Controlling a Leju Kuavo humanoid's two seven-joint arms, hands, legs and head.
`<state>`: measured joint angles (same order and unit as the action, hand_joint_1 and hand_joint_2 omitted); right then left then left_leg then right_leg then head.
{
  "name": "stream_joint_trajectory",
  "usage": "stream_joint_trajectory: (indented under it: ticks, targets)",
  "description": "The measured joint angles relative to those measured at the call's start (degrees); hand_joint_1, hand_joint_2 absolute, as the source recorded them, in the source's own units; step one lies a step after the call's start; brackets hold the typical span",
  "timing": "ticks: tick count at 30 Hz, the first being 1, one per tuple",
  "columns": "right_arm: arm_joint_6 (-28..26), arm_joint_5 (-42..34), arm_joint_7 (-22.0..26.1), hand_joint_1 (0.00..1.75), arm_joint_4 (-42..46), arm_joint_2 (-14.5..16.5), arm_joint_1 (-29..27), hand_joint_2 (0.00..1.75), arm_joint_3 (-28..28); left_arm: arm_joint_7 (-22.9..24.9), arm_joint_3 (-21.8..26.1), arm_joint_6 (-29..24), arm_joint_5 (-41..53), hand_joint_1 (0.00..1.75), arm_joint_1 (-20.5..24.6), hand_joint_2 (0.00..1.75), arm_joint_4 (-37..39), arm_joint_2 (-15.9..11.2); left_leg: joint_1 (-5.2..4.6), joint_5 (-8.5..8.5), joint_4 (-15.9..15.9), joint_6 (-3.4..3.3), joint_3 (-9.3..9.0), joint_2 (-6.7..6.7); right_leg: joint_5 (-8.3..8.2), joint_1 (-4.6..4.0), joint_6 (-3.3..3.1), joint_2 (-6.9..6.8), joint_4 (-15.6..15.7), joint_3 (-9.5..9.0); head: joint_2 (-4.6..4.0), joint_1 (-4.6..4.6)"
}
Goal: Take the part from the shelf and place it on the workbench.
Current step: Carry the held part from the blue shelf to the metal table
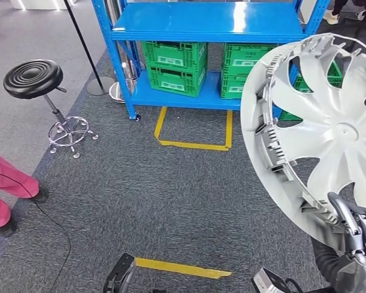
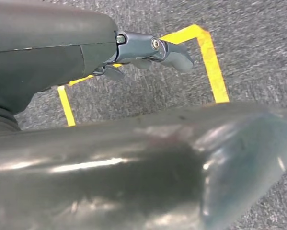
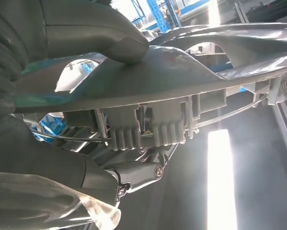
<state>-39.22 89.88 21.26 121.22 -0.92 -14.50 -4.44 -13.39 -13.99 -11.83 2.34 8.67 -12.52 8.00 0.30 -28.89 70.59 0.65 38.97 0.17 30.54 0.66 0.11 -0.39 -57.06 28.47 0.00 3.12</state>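
Silver wheel cover (image 1: 328, 131) is off the blue shelf (image 1: 208, 24), gripped by right hand (image 1: 356, 229) at four o'clock; left hand (image 2: 149, 50) hangs released; workbench placement remains.

Silver part (image 1: 328, 131), blue shelf (image 1: 208, 24), green crates (image 1: 175, 66), yellow floor tape (image 1: 193, 144).

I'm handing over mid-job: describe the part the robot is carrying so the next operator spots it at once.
In the head view, find the blue shelf rack at the top, with green crates on its lower level. In front of its right end, the right hand grips a silver wheel cover by its lower rim. It is the one large round thing with curved spokes and clips along its edge.
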Motion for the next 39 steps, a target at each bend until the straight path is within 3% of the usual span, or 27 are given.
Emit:
stream_joint_trajectory:
  ticks: [2, 3, 4, 6, 8, 11, 12, 13, 14, 16, 18, 22, 24, 26, 28, 29, 30, 32, 33, 34, 37, 39]
  targets:
    - [0.0, 0.0, 0.0, 1.75, 0.1, 0.0, 0.0, 1.75, 0.1, 0.0, 0.0, -0.1, 0.0, 0.0, 0.1, 0.0, 0.0, -0.2, -0.53, 2.13, -7.6, -1.61, -4.68, -0.06, -0.18, -0.2, 0.16, -0.06, -0.1, 0.3, 0.0, -0.11]
    - [0.0, 0.0, 0.0, 1.75, 0.1, 0.0, 0.1, 1.75, 0.1, 0.0, 0.0, -0.1, 0.0, 0.0, 0.1, 0.0, 0.0, -0.2, -0.84, 2.53, -10.2, -2.17, -6.11, -0.06, -0.34, -0.17, 0.41, -0.11, -0.1, 0.46, 0.0, -0.14]
    - [0.0, 0.0, 0.0, 1.75, 0.1, 0.0, 0.1, 1.75, 0.1, 0.0, 0.0, -0.1, 0.1, 0.0, 0.1, 0.0, 0.0, -0.3, -1.08, 2.5, -11.5, -2.52, -6.7, -0.05, -0.54, -0.05, 0.72, -0.17, 0.0, 0.67, 0.0, -0.14]
    - [0.0, 0.0, 0.0, 1.75, 0.3, 0.0, 0.1, 1.75, 0.2, 0.0, 0.0, -0.2, 0.1, 0.0, 0.2, 0.0, 0.0, -0.2, -1.16, 2.73, -12.8, -2.55, -6.89, 0.03, -0.79, 0.06, 1.43, -0.25, 0.1, 0.94, 0.0, -0.04]
    - [0.0, 0.0, 0.0, 1.75, 0.5, 0.0, 0.1, 1.75, 0.3, 0.0, 0.0, -0.2, 0.1, 0.0, 0.3, 0.0, 0.0, -0.2, -0.81, 3.2, -14.1, -2.82, -7.04, 0.13, 0.37, 0.02, 1.88, -0.09, -1.2, 1.91, 0.0, -0.13]
    - [0.0, 0.0, 0.1, 1.75, 0.6, 0.0, 0.2, 1.75, 0.4, 0.0, 0.0, -0.2, 0.1, 0.0, 0.5, 0.0, 0.0, 0.0, -0.61, 3.82, -14.6, -3.12, -6.5, 0.19, 5.45, 0.12, 2.5, 0.25, -10.9, 6.66, 0.0, -0.24]
    - [0.0, 0.0, 0.2, 1.75, 0.6, 0.0, 0.2, 1.75, 0.4, 0.0, 0.0, -0.1, 0.1, 0.0, 0.4, 0.0, 0.0, 0.1, -0.61, 3.93, -14.5, -3.08, -6.24, 0.19, 6.56, 0.17, 2.73, 0.27, -14.3, 8.22, 0.0, -0.22]
    - [0.0, 0.0, 0.2, 1.75, 0.6, 0.0, 0.1, 1.75, 0.4, 0.0, 0.0, -0.1, 0.1, 0.0, 0.4, 0.0, 0.0, 0.2, -0.58, 4.03, -14.3, -3.01, -6.01, 0.19, 6.6, 0.24, 2.93, 0.27, -15.8, 8.91, 0.0, -0.22]
    - [0.0, 0.0, 0.2, 1.75, 0.6, 0.0, 0.1, 1.75, 0.5, 0.0, 0.0, -0.1, 0.2, 0.0, 0.4, 0.0, 0.0, 0.2, -0.53, 4.11, -14.1, -2.94, -5.8, 0.18, 5.58, 0.34, 3.09, 0.26, -15.2, 8.54, 0.0, -0.23]
    - [0.0, 0.0, 0.2, 1.75, 0.6, 0.0, 0.1, 1.75, 0.5, 0.0, 0.0, -0.1, 0.2, 0.0, 0.4, 0.0, 0.0, 0.2, -0.43, 4.14, -13.5, -2.63, -5.39, 0.12, 1.88, 0.66, 3.33, 0.24, -8.2, 4.97, 0.0, -0.24]
    - [0.0, 0.0, 0.2, 1.75, 0.7, 0.0, 0.2, 1.75, 0.5, 0.0, 0.0, -0.1, 0.2, 0.0, 0.5, 0.0, 0.0, 0.3, -0.61, 4.14, -12.6, -2.03, -4.71, 0.0, -0.03, 0.74, 3.09, 0.37, -1.9, 1.9, 0.0, -0.26]
    - [0.0, 0.0, 0.2, 1.75, 0.8, 0.0, 0.2, 1.75, 0.5, 0.2, 0.0, -0.2, 0.2, 0.0, 0.5, 0.0, 0.0, 0.2, -0.64, 4.53, -12.0, -0.8, -3.8, -0.09, -0.66, 0.57, 1.34, 0.49, -1.0, 1.77, 0.0, -0.13]
    - [0.0, 0.0, 0.2, 1.75, 0.8, 0.0, 0.3, 1.75, 0.6, 0.3, 0.1, -0.3, 0.2, 0.0, 0.5, 0.0, 0.0, 0.2, -0.47, 2.18, -9.1, -0.2, -2.63, -0.11, -1.18, 0.75, 0.49, 0.31, -0.8, 2.08, 0.0, 0.02]
    - [0.0, 0.0, 0.3, 1.75, 0.8, 0.0, 0.3, 1.75, 0.7, 0.4, 0.1, -0.3, 0.3, 0.0, 0.4, 0.0, 0.0, 0.2, -0.28, -2.16, -1.9, 0.34, 0.03, -0.1, -1.53, 0.72, 0.08, 0.19, -0.8, 2.57, 0.0, 0.18]
    - [0.0, 0.0, 0.5, 1.75, 0.8, 0.1, 0.3, 1.75, 0.8, 0.6, 0.1, -0.3, 0.4, 0.0, 0.3, 0.0, 0.0, 0.2, -0.17, -4.54, 3.9, 0.47, 1.84, -0.1, -1.82, 0.59, -0.01, 0.15, -0.9, 3.02, 0.0, 0.2]
    - [0.0, 0.0, 0.6, 1.75, 0.8, 0.1, 0.2, 1.75, 0.8, 0.8, 0.1, -0.3, 0.5, 0.0, 0.2, 0.0, 0.0, 0.2, -0.17, -4.13, 3.8, 0.35, 1.39, -0.1, -1.94, 0.52, 0.02, 0.15, -0.9, 3.16, 0.0, 0.2]
    - [0.0, 0.0, 0.7, 1.75, 0.8, 0.2, 0.2, 1.75, 0.8, 0.9, 0.1, -0.3, 0.6, 0.0, 0.2, 0.0, 0.0, 0.2, -0.2, -2.74, 1.5, 0.1, -0.14, -0.11, -2.03, 0.45, 0.07, 0.16, -0.9, 3.21, 0.0, 0.2]
    - [0.0, 0.0, 0.7, 1.75, 0.8, 0.4, 0.2, 1.75, 0.9, 1.0, 0.1, -0.3, 0.7, 0.0, 0.3, 0.0, 0.0, 0.2, -0.43, 0.53, -6.5, -0.77, -4.63, -0.12, -2.15, 0.28, 0.27, 0.15, -0.9, 3.24, 0.0, 0.16]
    - [0.0, 0.0, 0.7, 1.75, 0.9, 0.5, 0.2, 1.75, 0.9, 1.0, 0.1, -0.3, 0.8, 0.0, 0.3, 0.0, 0.0, 0.2, -0.57, 1.41, -9.8, -1.16, -6.29, -0.12, -2.22, 0.2, 0.45, 0.15, -1.0, 3.37, 0.0, 0.17]
    - [0.0, 0.0, 0.7, 1.75, 0.9, 0.6, 0.3, 1.75, 0.9, 1.0, 0.1, -0.3, 0.8, 0.0, 0.4, 0.0, 0.0, 0.2, -0.65, 1.71, -11.8, -1.13, -7.12, -0.12, -2.25, 0.1, 0.5, 0.14, -1.1, 3.59, 0.0, 0.13]
    - [0.0, 0.0, 0.7, 1.75, 1.1, 0.7, 0.3, 1.75, 1.0, 1.0, 0.0, -0.2, 0.9, 0.0, 0.3, 0.0, 0.0, 0.2, -0.7, 1.67, -12.7, -0.31, -7.01, -0.11, -2.36, 0.05, 0.52, 0.08, -1.3, 4.17, 0.0, 0.07]
    - [0.0, 0.0, 0.7, 1.75, 1.1, 0.7, 0.3, 1.75, 1.0, 1.0, 0.0, -0.2, 0.9, 0.0, 0.3, 0.0, 0.0, 0.2, -0.81, 1.71, -12.6, -0.48, -6.85, -0.12, -2.56, 0.16, 0.82, 0.07, -1.2, 4.19, 0.0, 0.08]
